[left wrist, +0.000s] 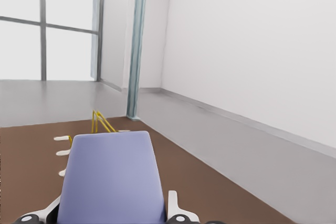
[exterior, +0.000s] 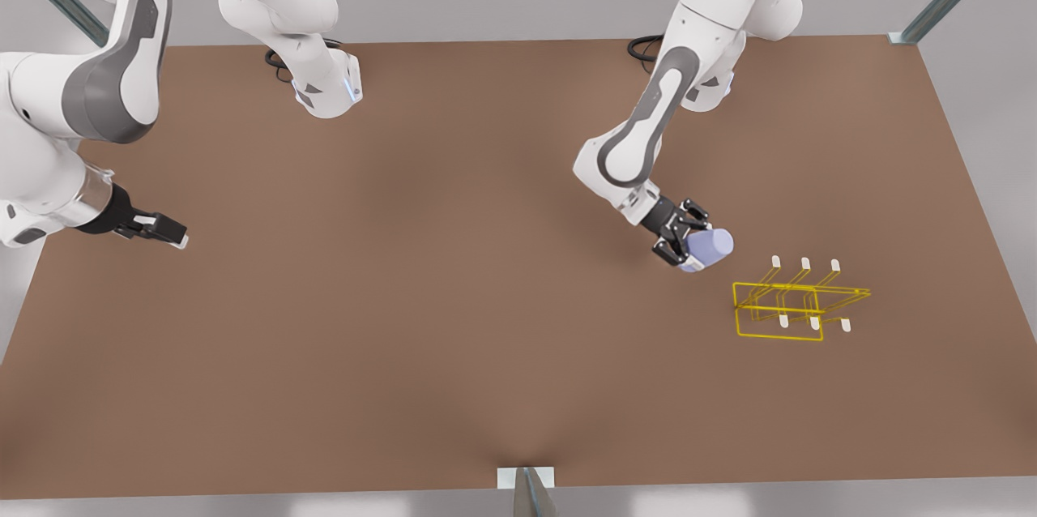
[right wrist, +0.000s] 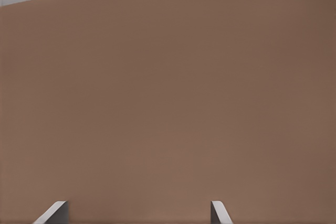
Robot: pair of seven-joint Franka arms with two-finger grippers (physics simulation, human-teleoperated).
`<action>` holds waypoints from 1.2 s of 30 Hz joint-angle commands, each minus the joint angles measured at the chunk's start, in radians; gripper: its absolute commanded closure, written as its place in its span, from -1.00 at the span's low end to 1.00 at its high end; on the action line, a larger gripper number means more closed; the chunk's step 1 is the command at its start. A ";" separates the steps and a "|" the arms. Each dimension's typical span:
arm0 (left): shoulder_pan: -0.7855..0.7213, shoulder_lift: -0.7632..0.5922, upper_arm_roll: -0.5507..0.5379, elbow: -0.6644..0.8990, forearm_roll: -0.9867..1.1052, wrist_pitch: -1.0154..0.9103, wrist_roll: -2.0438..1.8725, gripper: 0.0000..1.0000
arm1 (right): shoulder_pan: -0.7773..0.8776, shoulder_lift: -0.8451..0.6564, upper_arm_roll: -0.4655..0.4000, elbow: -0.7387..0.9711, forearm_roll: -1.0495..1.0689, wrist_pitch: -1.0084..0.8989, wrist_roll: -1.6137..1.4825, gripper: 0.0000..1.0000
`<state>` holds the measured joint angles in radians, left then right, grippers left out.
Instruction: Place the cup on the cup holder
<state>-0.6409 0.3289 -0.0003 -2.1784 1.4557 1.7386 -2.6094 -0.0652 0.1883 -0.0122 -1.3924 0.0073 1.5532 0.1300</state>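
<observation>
The front view looks steeply down from high above the near edge of the brown table (exterior: pixel 405 339). The left wrist view faces level across the cup (left wrist: pixel 110 177) toward the cup holder (left wrist: pixel 100 121), both shared with the front view; the right wrist view looks closely down at bare table

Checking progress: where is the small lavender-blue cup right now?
The small lavender-blue cup is held in the left gripper, lying sideways above the brown table, just off the yellow wire cup holder, at the front view's right.
</observation>
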 commanded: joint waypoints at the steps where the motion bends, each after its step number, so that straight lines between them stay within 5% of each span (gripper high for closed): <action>1: 0.023 -0.013 0.000 -0.018 0.040 0.002 -0.027 -0.54 | 0.004 0.011 0.000 0.001 0.002 0.008 0.003 -1.00; 9: 0.162 -0.007 0.002 -0.075 0.229 0.093 -0.084 -0.54 | 0.005 0.019 0.001 0.001 0.003 0.038 0.007 -1.00; 36: 0.303 -0.087 0.003 -0.210 0.427 0.160 -0.139 -0.54 | 0.005 0.019 0.003 -0.002 -0.007 0.034 -0.001 -1.00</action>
<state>-0.3391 0.2411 0.0027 -2.3881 1.8522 1.8791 -2.7036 -0.0596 0.2077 -0.0092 -1.3943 0.0003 1.5860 0.1299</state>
